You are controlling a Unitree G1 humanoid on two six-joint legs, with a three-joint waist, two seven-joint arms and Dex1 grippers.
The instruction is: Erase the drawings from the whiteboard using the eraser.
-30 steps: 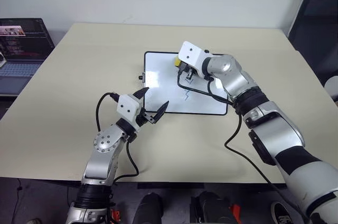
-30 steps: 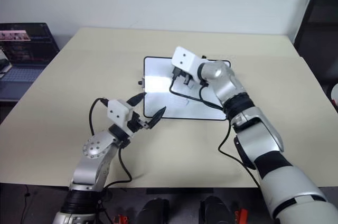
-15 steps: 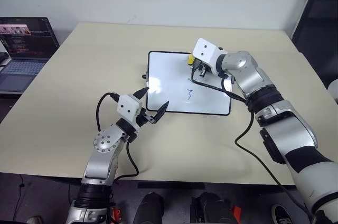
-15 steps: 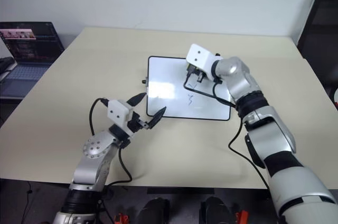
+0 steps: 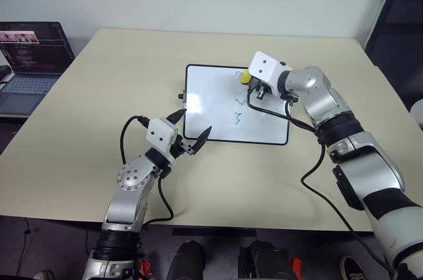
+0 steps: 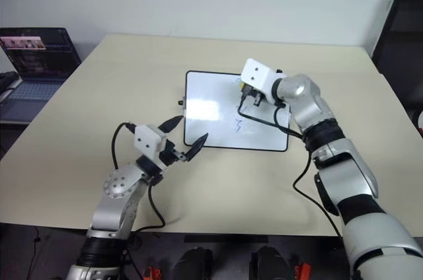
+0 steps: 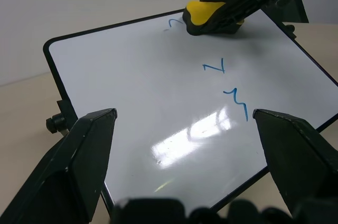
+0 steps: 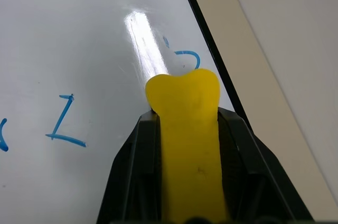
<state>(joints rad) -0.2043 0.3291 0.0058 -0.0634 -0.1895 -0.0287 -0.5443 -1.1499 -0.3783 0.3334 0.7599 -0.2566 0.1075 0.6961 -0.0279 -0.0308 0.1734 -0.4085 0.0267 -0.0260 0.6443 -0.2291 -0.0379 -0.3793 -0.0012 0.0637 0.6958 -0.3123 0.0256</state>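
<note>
The whiteboard (image 5: 211, 95) lies flat in the middle of the table. My right gripper (image 5: 252, 82) is shut on the yellow eraser (image 5: 245, 77), which presses on the board near its far edge. Beside the eraser's tip curls a short blue remnant of the top drawing (image 8: 186, 55). Nearer to me on the board are a Z-like mark (image 7: 216, 66) and a squiggle (image 7: 236, 98). My left gripper (image 5: 192, 131) hangs open over the board's near left corner, with nothing between its fingers.
The beige table (image 5: 119, 75) has wide bare room around the board. An open laptop (image 5: 30, 55) stands off its far left corner, and dark furniture (image 5: 396, 22) stands at the far right. A black cable (image 5: 271, 111) from my right wrist drapes over the board.
My right gripper has slid the eraser to the right along the board's far part. The left arm has kept still.
</note>
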